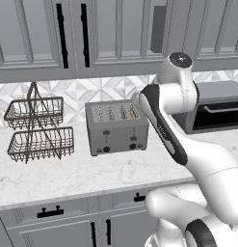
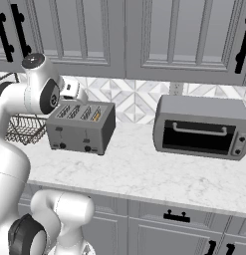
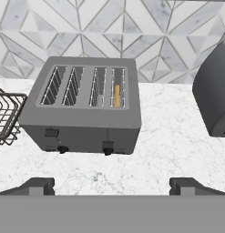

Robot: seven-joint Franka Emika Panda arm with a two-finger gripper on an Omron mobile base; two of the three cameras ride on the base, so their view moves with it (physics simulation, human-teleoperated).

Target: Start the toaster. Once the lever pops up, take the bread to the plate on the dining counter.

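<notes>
Wide-open end effector (image 3: 112,185) hovered at frame bottom — toaster (image 3: 84,107) sat centre on the worktop (image 3: 168,136), bread (image 3: 117,94) in its rightmost slot: thin, light, probably crumbly — best pinched across its faces.

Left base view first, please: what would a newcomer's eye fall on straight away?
The grey toaster stands mid-counter, a strip of golden bread showing in its rightmost slot. The white arm sweeps up from the lower right, crossing the toaster's right end. A two-tier wire basket rack stands left; a toaster oven right.
</notes>
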